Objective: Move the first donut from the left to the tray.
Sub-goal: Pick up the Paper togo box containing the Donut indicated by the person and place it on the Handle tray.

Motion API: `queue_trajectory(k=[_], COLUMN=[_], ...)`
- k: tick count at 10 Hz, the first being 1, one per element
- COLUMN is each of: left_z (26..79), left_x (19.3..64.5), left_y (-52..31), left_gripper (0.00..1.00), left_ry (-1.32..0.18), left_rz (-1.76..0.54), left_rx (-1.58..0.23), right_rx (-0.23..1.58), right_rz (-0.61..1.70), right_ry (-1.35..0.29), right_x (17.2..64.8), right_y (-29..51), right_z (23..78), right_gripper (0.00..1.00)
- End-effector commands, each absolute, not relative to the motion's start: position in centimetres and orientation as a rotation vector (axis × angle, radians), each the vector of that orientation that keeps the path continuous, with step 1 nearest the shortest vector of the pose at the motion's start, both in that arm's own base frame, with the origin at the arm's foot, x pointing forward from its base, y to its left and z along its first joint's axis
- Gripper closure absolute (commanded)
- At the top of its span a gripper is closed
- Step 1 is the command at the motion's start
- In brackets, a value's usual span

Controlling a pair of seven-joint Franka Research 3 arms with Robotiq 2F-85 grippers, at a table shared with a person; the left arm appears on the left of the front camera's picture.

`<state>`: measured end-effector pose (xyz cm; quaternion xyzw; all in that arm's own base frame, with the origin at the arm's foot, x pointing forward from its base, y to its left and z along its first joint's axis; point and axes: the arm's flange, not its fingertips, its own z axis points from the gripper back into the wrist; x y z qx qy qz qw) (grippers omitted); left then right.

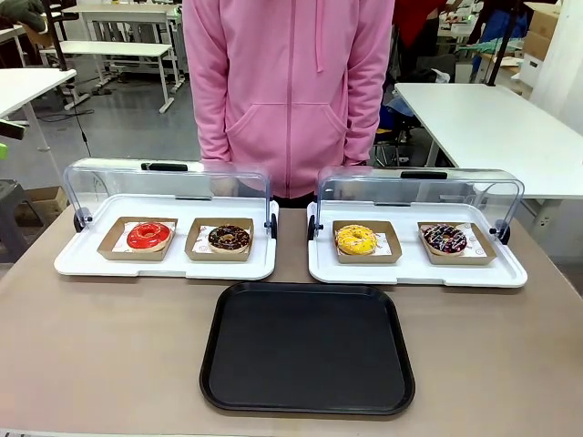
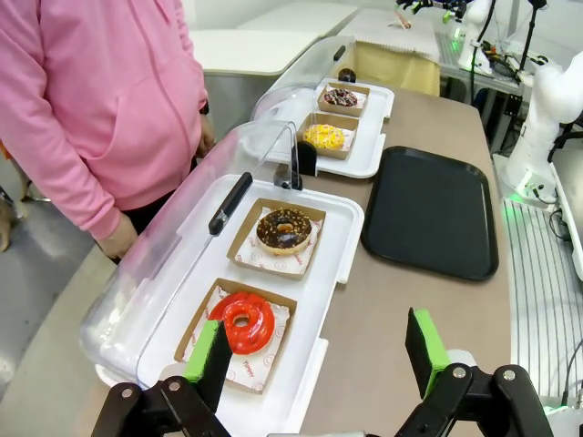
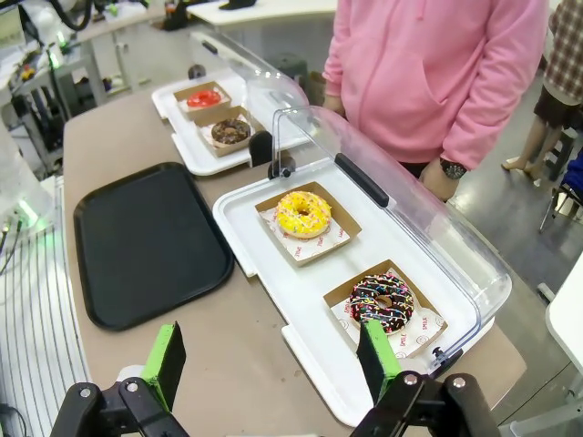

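The red-glazed donut lies in a brown cardboard holder at the left end of the left white tray, first in the row. In the left wrist view the same donut sits just ahead of my open left gripper, whose green-padded fingers are held high and off to the side of the tray. The black tray lies flat at the table's front middle; it is also seen as the black tray and the black tray. My right gripper stands open high up and off to the side of the right white tray, holding nothing.
A chocolate donut shares the left tray. The right white tray holds a yellow donut and a sprinkled chocolate donut. Both clear dome lids are swung open toward a person in a pink hoodie.
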<state>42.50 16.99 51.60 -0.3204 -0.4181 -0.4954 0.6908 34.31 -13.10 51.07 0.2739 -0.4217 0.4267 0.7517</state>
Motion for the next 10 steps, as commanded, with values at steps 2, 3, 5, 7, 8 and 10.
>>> queue_trajectory(k=[2,3,5,7,8,10], left_z=[51.73,51.73,51.73,51.73,51.73,51.73], left_x=[42.55,42.55,42.55,42.55,42.55,42.55], left_y=[17.08,17.08,17.08,17.08,17.08,17.08], left_gripper=[0.00,0.00,0.00,0.00,0.00,0.00], left_ry=[-0.949,-0.949,-0.949,-0.949,-0.949,-0.949], left_rz=[-1.115,-1.115,-1.115,-1.115,-1.115,-1.115], left_rx=[-0.727,-0.727,-0.727,-0.727,-0.727,-0.727], right_rx=[0.598,0.598,0.598,0.598,0.598,0.598], right_rz=[0.951,0.951,0.951,0.951,0.951,0.951], right_ry=[-0.950,-0.950,-0.950,-0.950,-0.950,-0.950], right_x=[34.59,34.59,34.59,34.59,34.59,34.59], right_y=[-13.14,-13.14,-13.14,-13.14,-13.14,-13.14], right_z=[51.07,51.07,51.07,51.07,51.07,51.07], right_gripper=[0.00,0.00,0.00,0.00,0.00,0.00])
